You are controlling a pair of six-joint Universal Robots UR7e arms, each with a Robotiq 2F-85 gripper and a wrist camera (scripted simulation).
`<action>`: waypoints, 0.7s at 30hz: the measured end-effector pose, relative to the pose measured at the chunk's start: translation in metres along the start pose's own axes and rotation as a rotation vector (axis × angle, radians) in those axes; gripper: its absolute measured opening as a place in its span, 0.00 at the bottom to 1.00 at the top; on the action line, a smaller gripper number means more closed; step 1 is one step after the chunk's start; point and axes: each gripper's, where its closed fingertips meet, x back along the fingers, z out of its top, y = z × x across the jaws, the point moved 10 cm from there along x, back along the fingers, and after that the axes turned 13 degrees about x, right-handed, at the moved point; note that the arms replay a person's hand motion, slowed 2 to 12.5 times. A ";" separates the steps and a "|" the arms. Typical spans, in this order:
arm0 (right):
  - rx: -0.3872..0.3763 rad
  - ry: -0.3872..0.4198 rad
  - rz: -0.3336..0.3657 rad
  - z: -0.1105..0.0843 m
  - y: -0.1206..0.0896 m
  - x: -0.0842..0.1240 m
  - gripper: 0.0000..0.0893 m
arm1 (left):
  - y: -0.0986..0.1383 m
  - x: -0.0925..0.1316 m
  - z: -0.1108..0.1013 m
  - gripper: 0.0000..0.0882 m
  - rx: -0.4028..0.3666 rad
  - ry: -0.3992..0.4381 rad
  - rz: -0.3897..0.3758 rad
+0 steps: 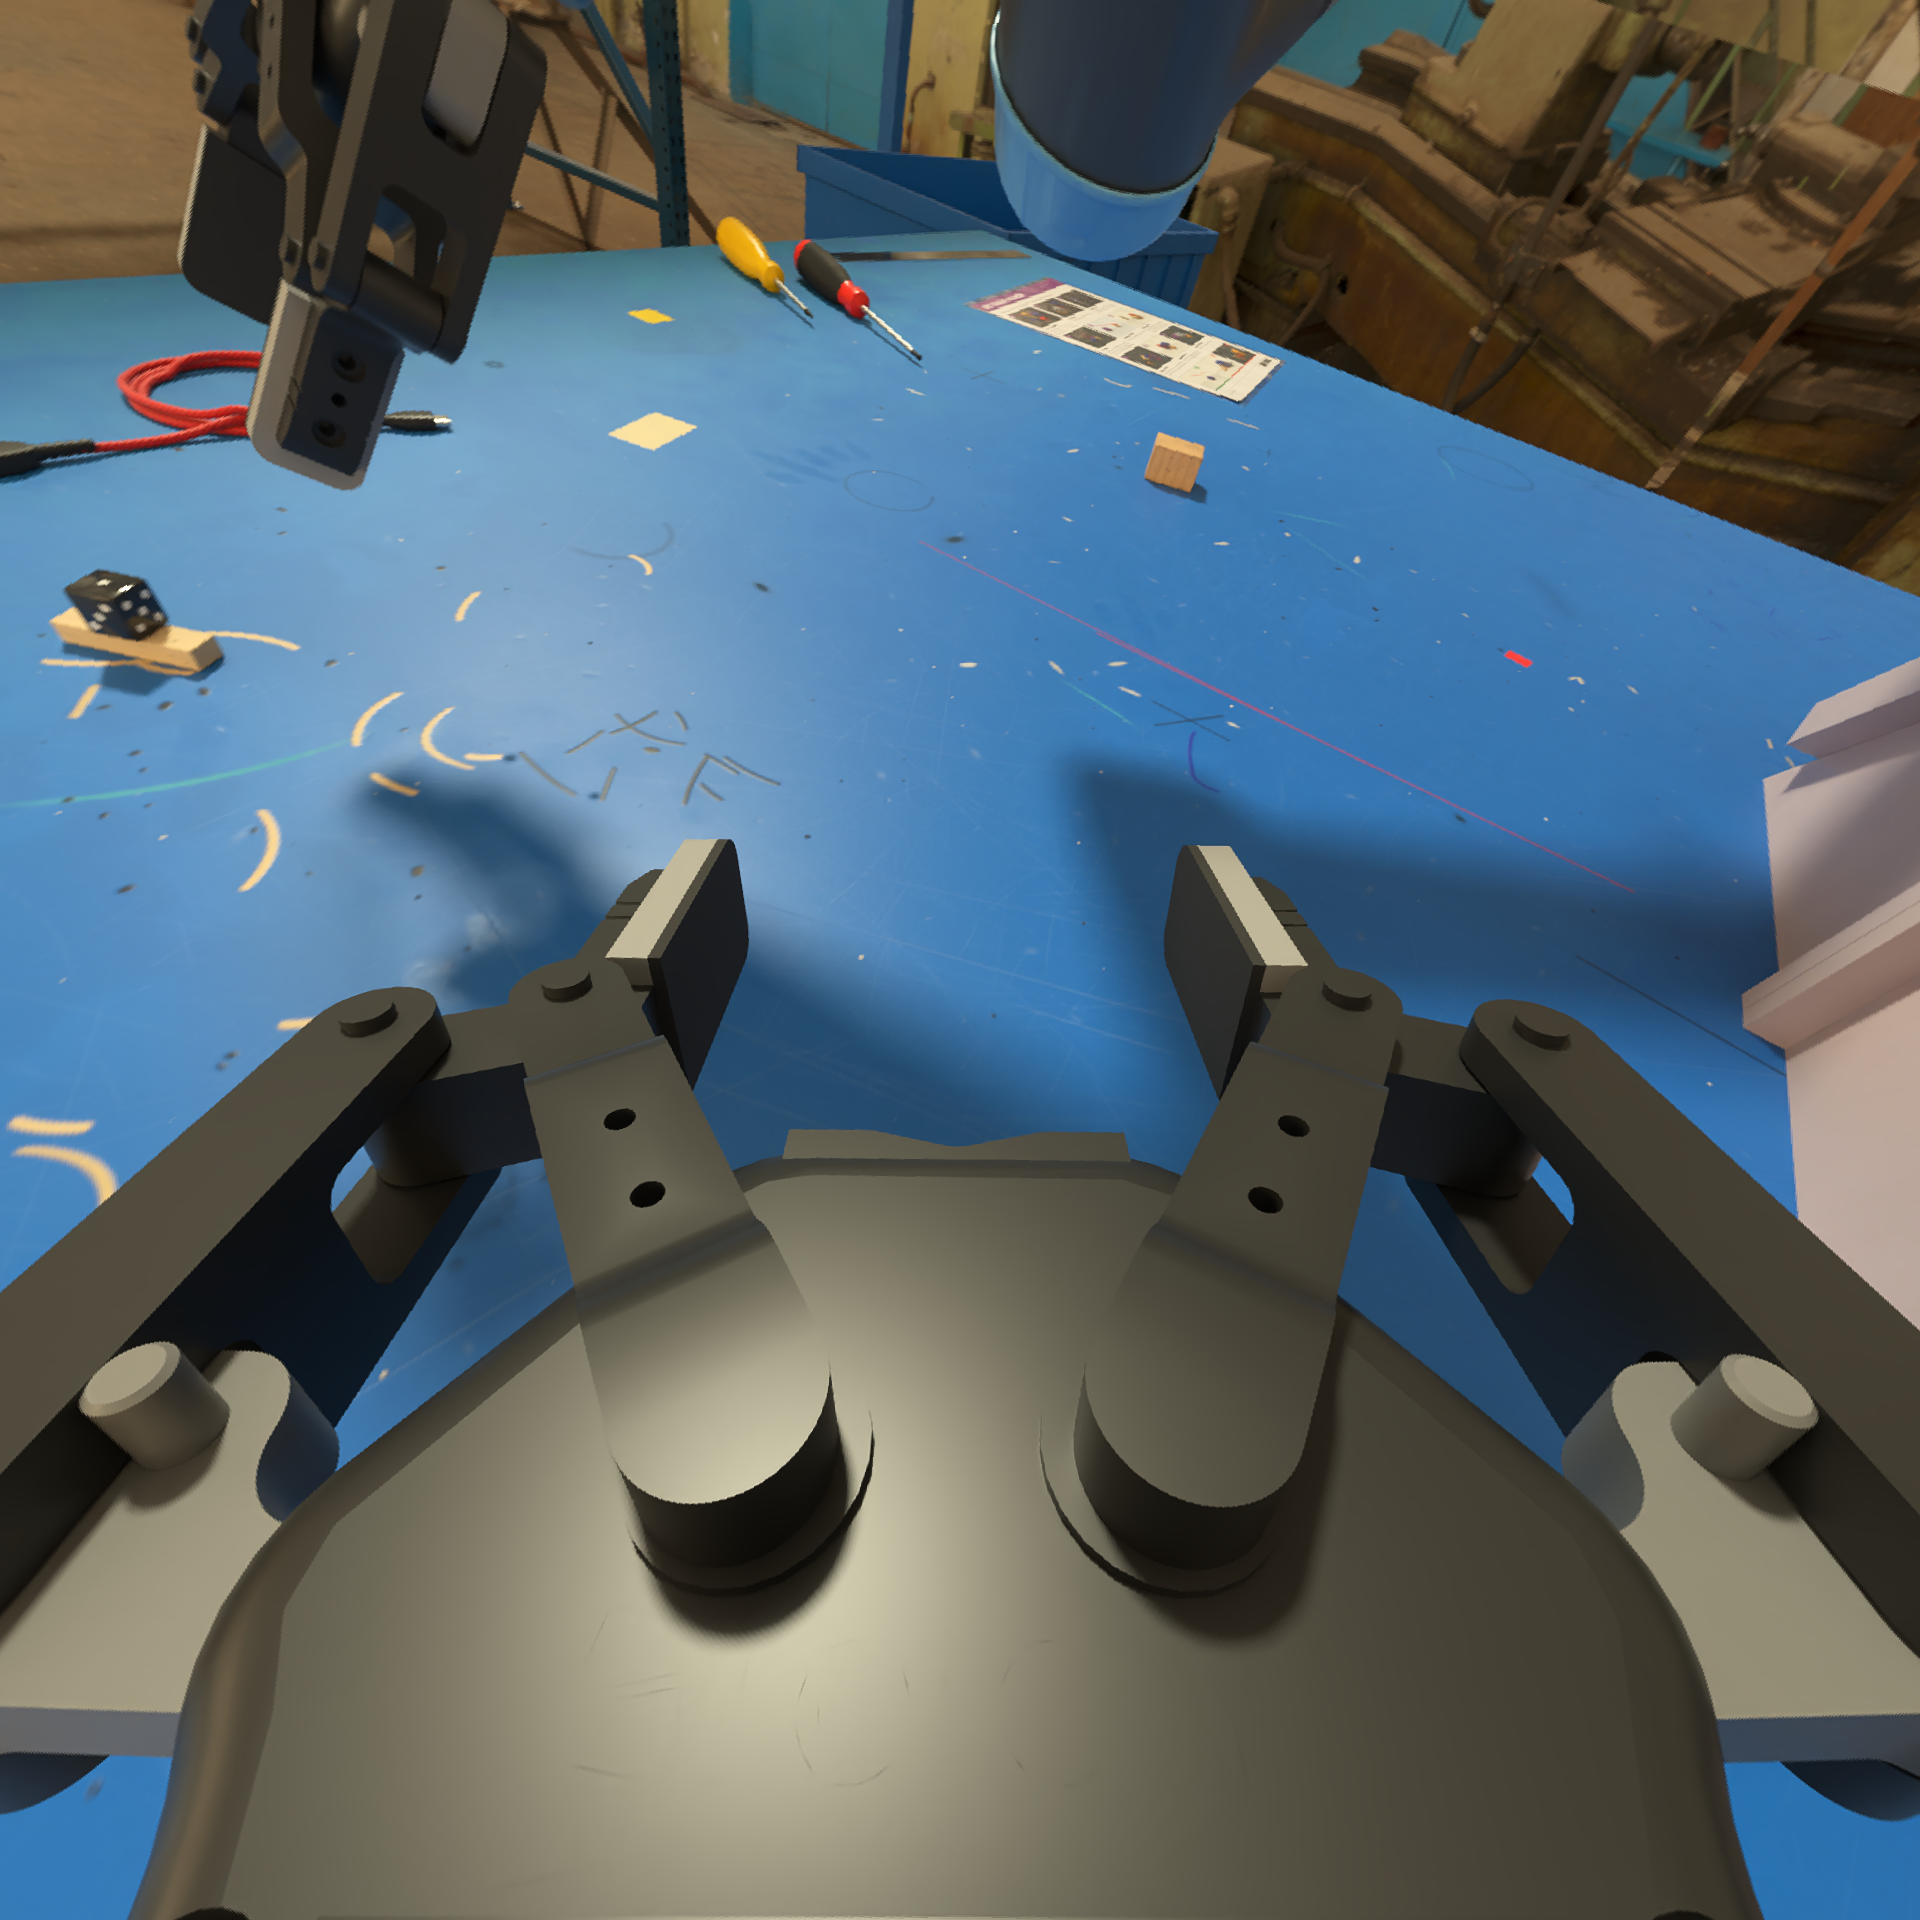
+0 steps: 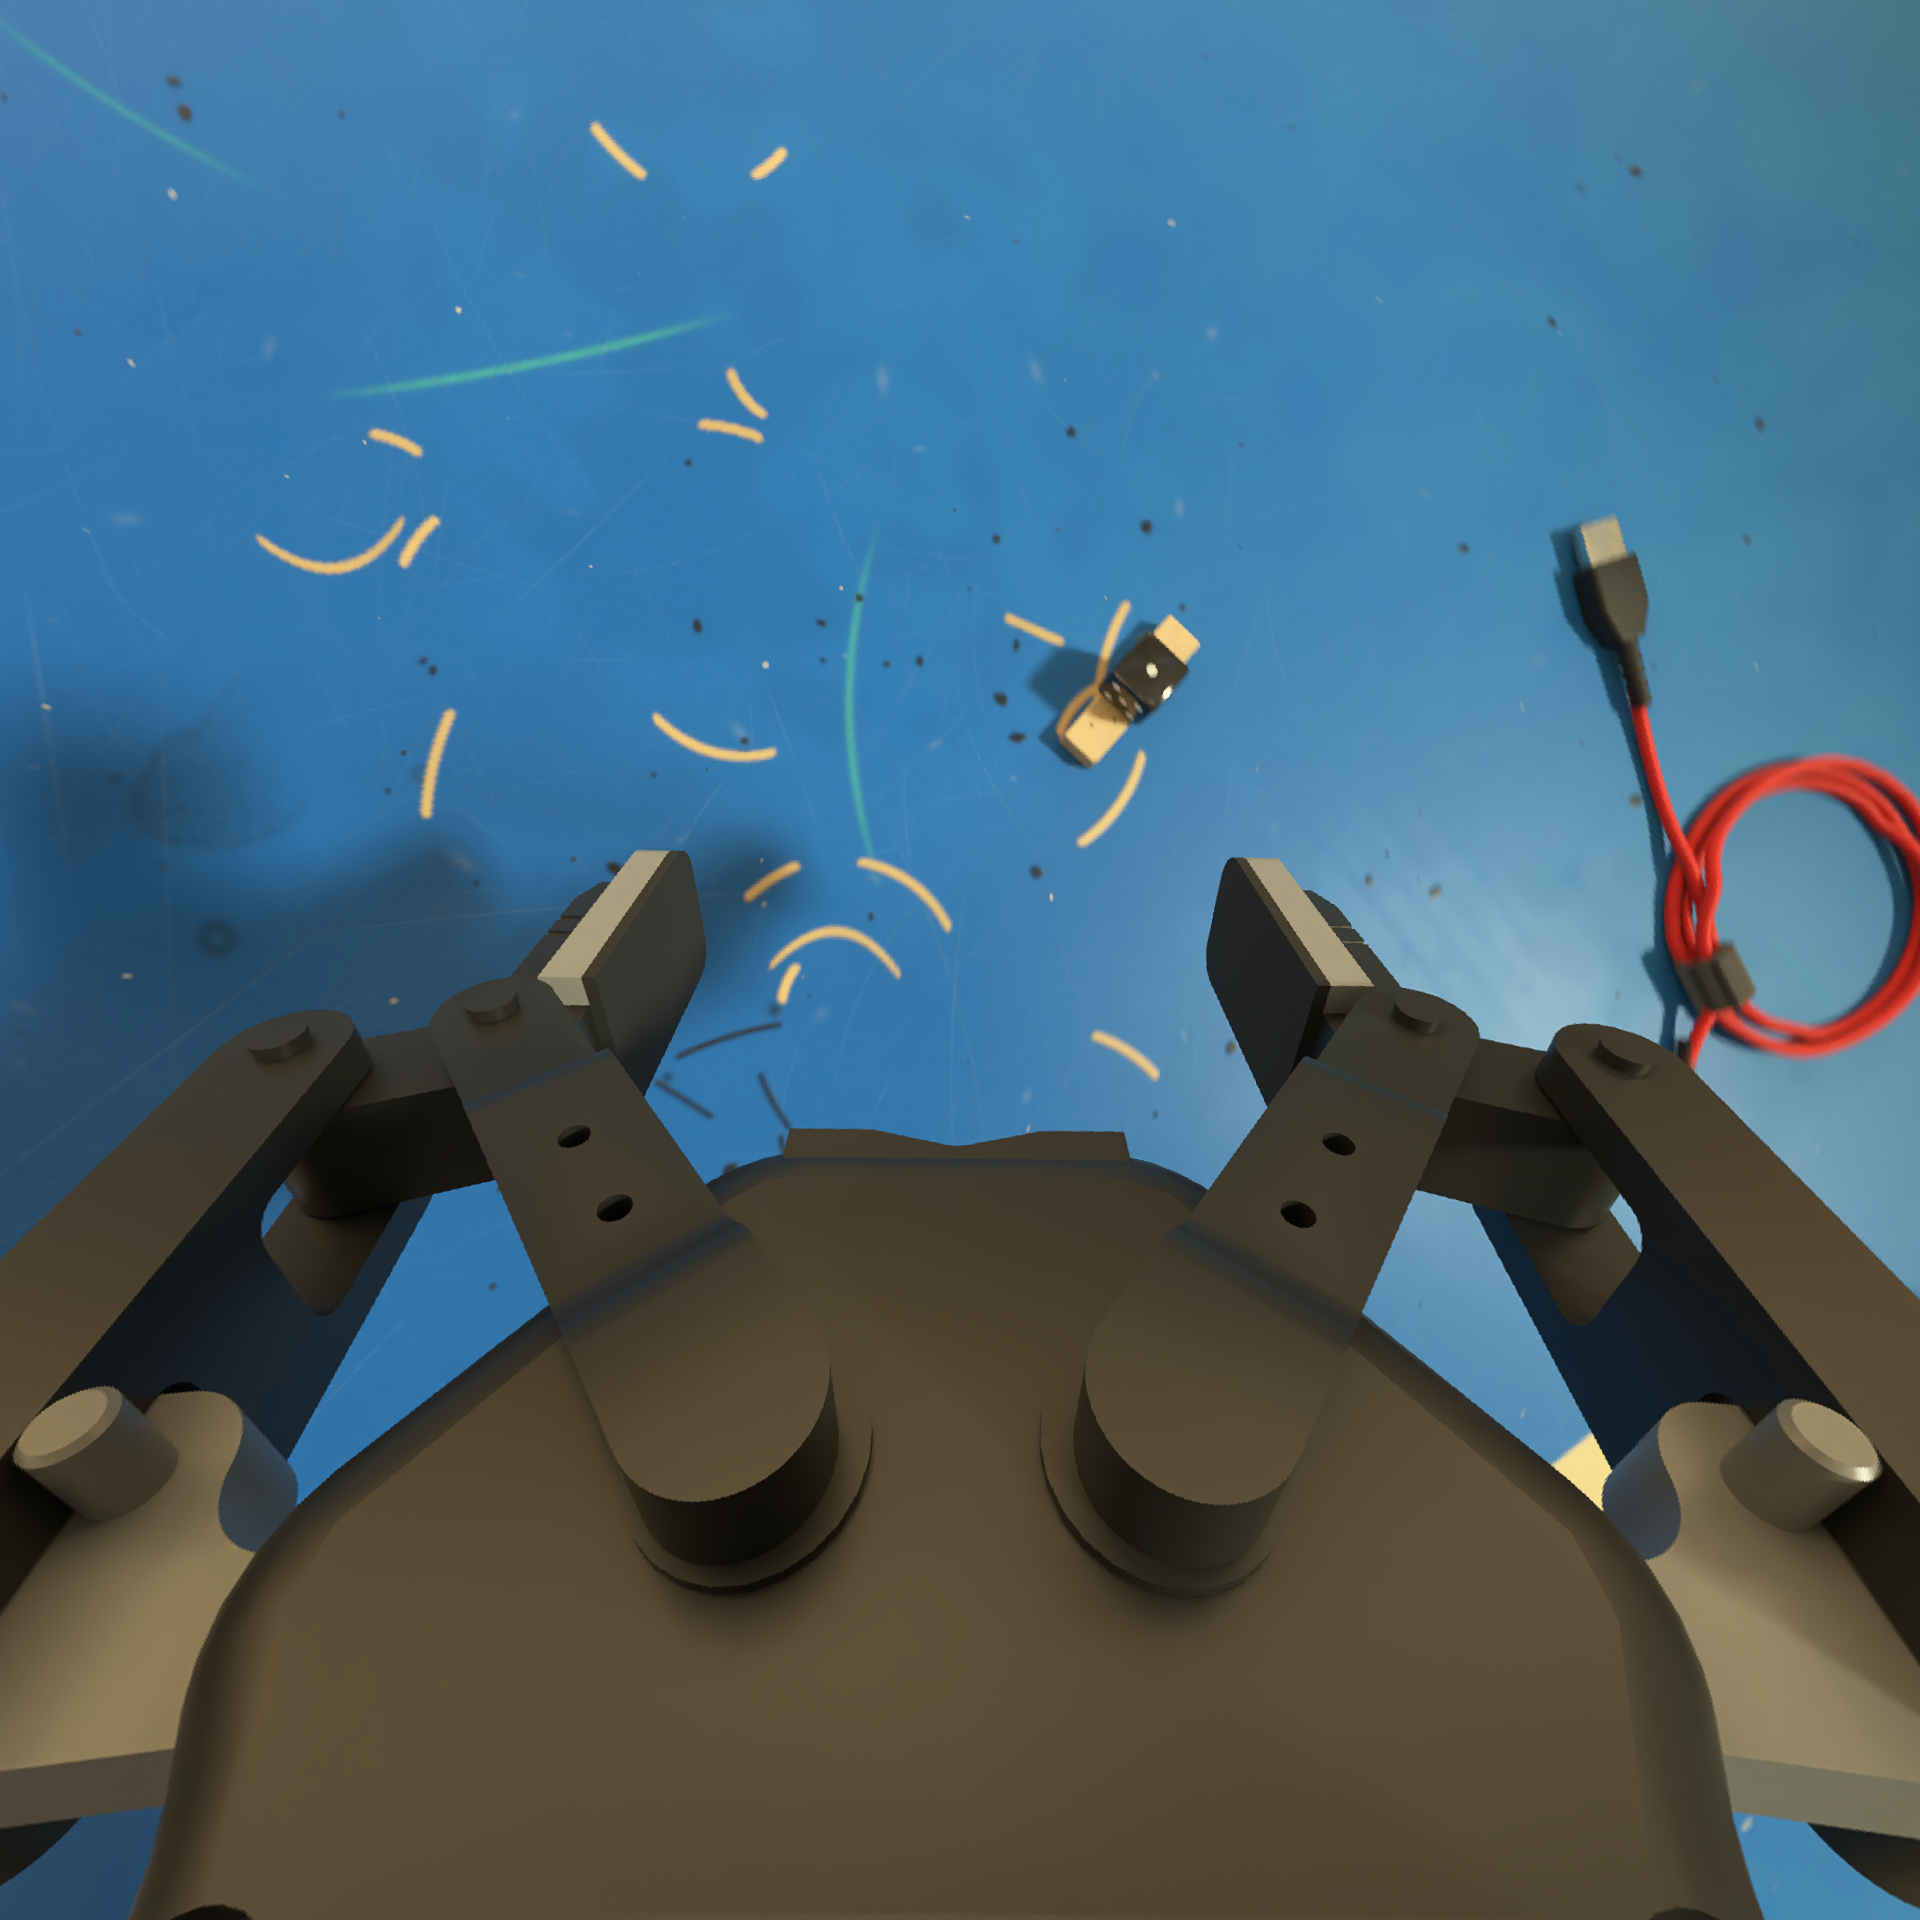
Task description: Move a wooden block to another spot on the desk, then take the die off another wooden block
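A small wooden cube (image 1: 1175, 462) stands alone on the blue desk (image 1: 935, 644) at the far right. A black die (image 1: 116, 603) rests on a flat wooden block (image 1: 140, 646) at the left; the die (image 2: 1141, 677) and the block (image 2: 1097, 734) also show from above in the right wrist view. My left gripper (image 1: 956, 914) is open and empty, above the near part of the desk. My right gripper (image 2: 956, 925) is open and empty, high above the desk, with the die ahead and slightly right. The right gripper also hangs at the upper left of the left wrist view (image 1: 322, 416).
A coiled red cable (image 2: 1787, 904) lies right of the die, also seen in the left wrist view (image 1: 177, 395). Two screwdrivers (image 1: 821, 286), a printed sheet (image 1: 1127, 338) and yellow patches (image 1: 651, 430) lie at the far side. A pale box (image 1: 1849, 966) stands at the right edge.
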 end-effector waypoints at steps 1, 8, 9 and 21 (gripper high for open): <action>0.026 -0.004 0.006 0.003 0.001 -0.006 0.94 | -0.001 0.003 -0.001 0.81 0.002 0.002 0.007; 0.118 -0.047 0.033 0.016 0.010 -0.038 0.95 | -0.013 0.023 -0.011 0.81 0.031 0.019 0.053; 0.120 -0.055 0.034 0.017 0.011 -0.041 0.95 | -0.014 0.026 -0.013 0.81 0.038 0.023 0.060; -0.086 -0.136 0.051 0.027 0.025 -0.059 0.96 | -0.028 0.049 -0.028 0.81 0.143 0.076 0.107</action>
